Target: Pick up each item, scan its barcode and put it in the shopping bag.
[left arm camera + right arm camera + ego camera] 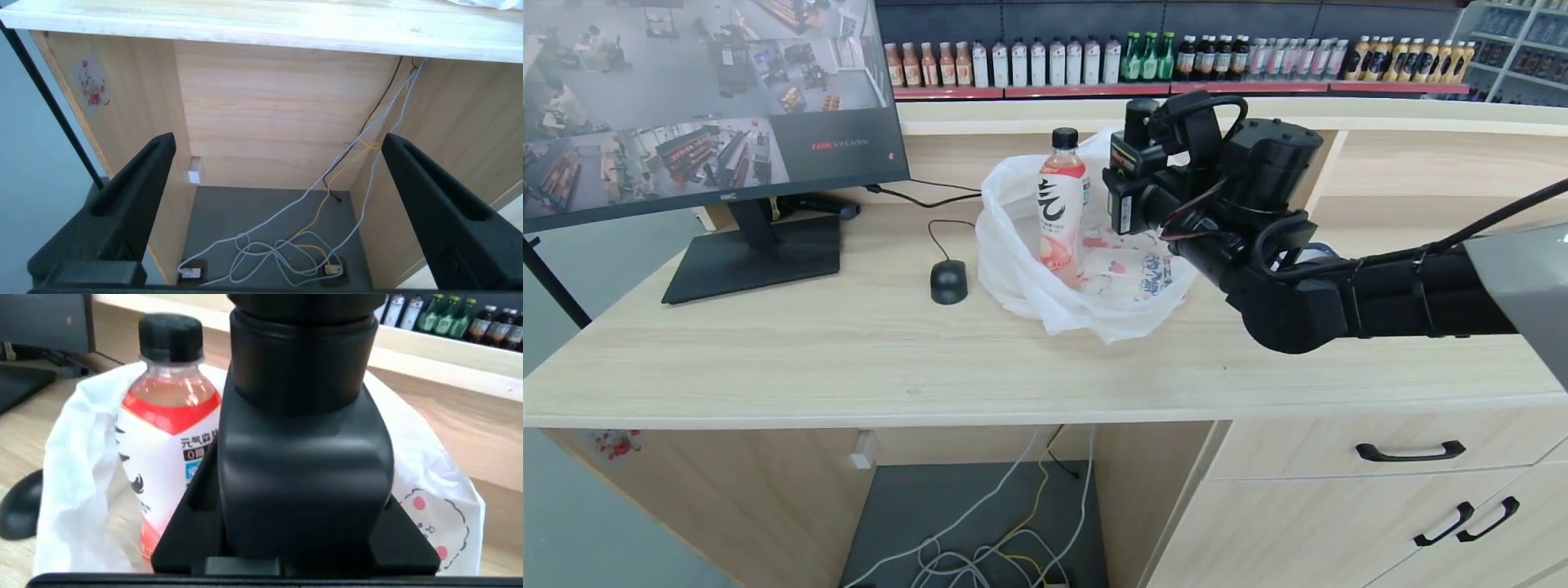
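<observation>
You have the bottle [1062,208] standing upright inside the shopping bag [1013,269] at the centre of the head view. The bag slumps open on the tabletop [809,351], likely so items drop in easily. Your right tool [1125,184] sits just right of the bottle; it is partly open. The left wrist view adds the left tool [278,155], spread wide apart, facing cables [286,245] beneath the tabletop.

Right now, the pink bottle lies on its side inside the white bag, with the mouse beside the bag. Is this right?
No: the pink bottle stands upright inside the white bag, as the head view shows. The mouse is indeed beside the bag.
</observation>
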